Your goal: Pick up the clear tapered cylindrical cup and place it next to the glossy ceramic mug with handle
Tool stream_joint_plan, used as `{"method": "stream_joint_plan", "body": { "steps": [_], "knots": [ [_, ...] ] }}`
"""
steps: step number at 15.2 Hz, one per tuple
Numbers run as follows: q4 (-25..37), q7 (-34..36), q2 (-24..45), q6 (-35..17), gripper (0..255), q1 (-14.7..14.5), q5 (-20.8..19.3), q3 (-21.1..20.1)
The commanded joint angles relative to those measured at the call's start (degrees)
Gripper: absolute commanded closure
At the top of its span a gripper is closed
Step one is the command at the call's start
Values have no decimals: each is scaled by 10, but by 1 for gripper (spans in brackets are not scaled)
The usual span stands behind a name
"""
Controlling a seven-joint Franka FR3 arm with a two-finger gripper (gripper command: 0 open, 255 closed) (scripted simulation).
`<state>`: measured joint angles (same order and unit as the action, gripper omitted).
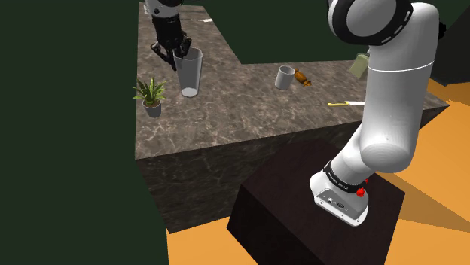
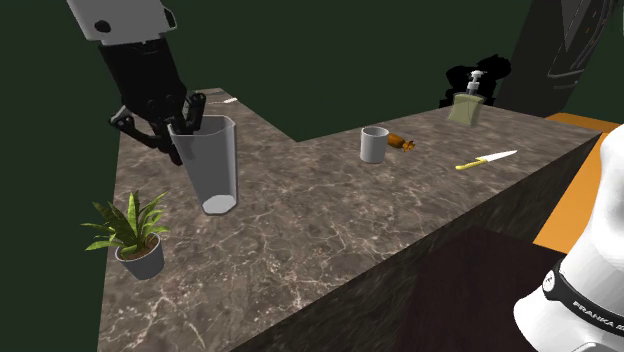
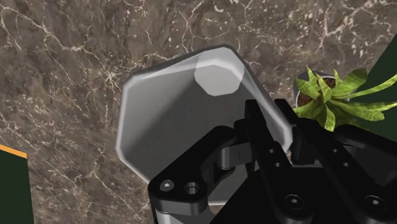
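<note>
Gripper point(image 1: 178, 50) point(image 2: 187, 127) point(image 3: 277, 129) is over the stone-patterned counter point(image 1: 248, 113) point(image 2: 330, 230) point(image 3: 63, 76), above the part nearest its edge at the shoulder view's left, where the narrow arm of the L meets the wider part. The fingers are closed on the rim wall of the clear cup point(image 1: 189, 74) point(image 2: 212, 165) point(image 3: 172, 121), one inside the mouth and one outside. The clear cup is tapered, mouth up, and tilted a little in the second exterior view. Its pale base shows through the wall. Cannot tell whether the base touches the counter. The potted plant point(image 1: 151, 94) point(image 2: 132, 232) point(image 3: 327, 98) stands near the clear cup, closer to the counter's front corner on the same edge. The grey mug point(image 1: 285, 77) point(image 2: 373, 144) is upright near the back edge of the wide part, by the inner corner of the L and well apart from the clear cup. An amber bottle point(image 1: 303, 77) point(image 2: 405, 141) lies just beside the mug. A knife point(image 1: 345, 103) point(image 2: 488, 158) with a yellow handle lies flat further toward the edge at the shoulder view's right. The soap dispenser point(image 1: 359, 65) point(image 2: 468, 105) stands at the far corner on that side. The white arm point(image 1: 392, 98) rises from the dark stand point(image 1: 301, 218) in front of the counter.
</note>
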<state>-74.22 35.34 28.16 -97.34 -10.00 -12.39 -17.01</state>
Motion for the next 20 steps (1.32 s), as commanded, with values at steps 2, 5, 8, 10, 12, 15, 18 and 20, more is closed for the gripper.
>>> {"method": "stream_joint_plan", "body": {
  "steps": [2,5,8,10,12,15,18,20],
  "knots": [
    [25,-3,0,24,255,-2,0,0],
    [52,-6,3,49,255,-5,0,0],
    [83,-8,8,74,255,-8,-1,0],
    [106,-10,12,93,255,-11,-2,0],
    [131,-12,18,112,255,-15,-3,0],
    [170,-15,29,140,255,-21,-6,1],
    [88,-44,-27,110,255,19,8,4],
    [46,-66,-58,96,255,43,17,8]
  ]
}}
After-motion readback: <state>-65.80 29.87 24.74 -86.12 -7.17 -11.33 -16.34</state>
